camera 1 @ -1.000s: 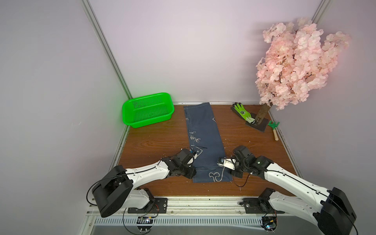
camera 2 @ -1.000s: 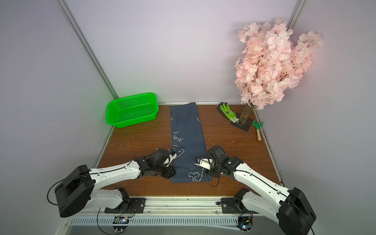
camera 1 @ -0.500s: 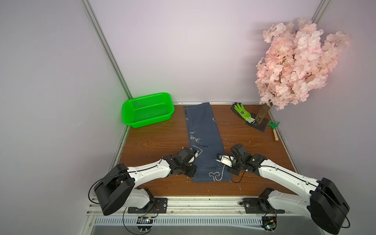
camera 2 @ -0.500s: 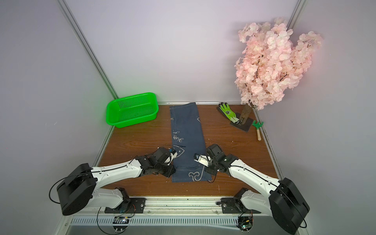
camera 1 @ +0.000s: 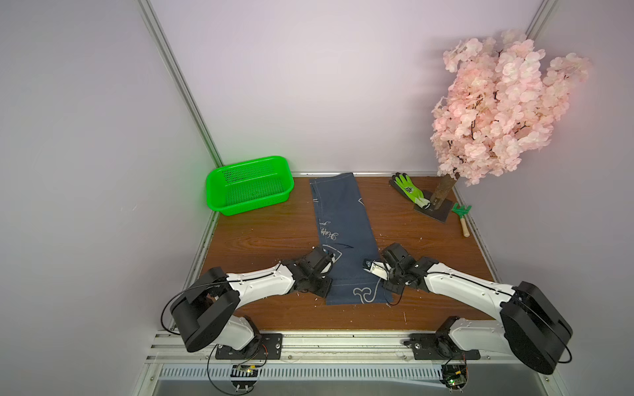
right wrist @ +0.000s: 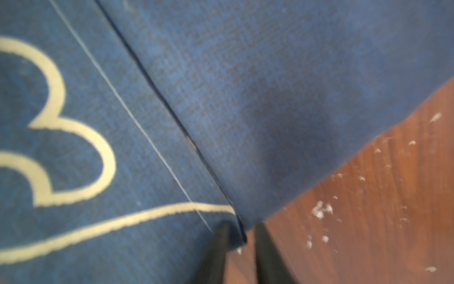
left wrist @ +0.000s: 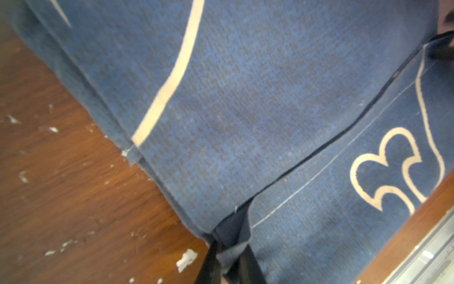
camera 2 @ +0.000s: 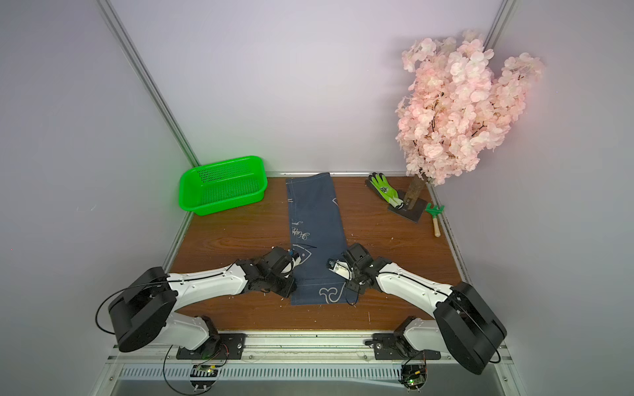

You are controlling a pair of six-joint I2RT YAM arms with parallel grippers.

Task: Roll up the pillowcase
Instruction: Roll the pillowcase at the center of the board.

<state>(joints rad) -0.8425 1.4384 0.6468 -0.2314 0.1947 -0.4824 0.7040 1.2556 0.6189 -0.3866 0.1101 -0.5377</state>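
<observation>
Pillowcase: the pillowcase lies flat as a narrow strip down the middle of the surface. One short end is at the far edge, the other close to the front edge.
Long axis: it runs from far edge to front edge, passing between the two arms.
Upper layer: near the front end an upper layer stops at a dark line across the strip.
Left end effector: the left end effector sits at the strip's left long edge, where that line ends. Its fingers are drawn together on a tuck of the cloth.
Right end effector: the right end effector meets the same line at the right long edge. Its fingers are apart, astride the layer's corner, with bare wood in the gap and nothing clamped.
Nearer arm: neither, as each is at its own side, level with the other.
Coming move (judgement): the right should close on its corner. Both would then turn the front end over toward the far edge, evenly, or the roll skews.
</observation>
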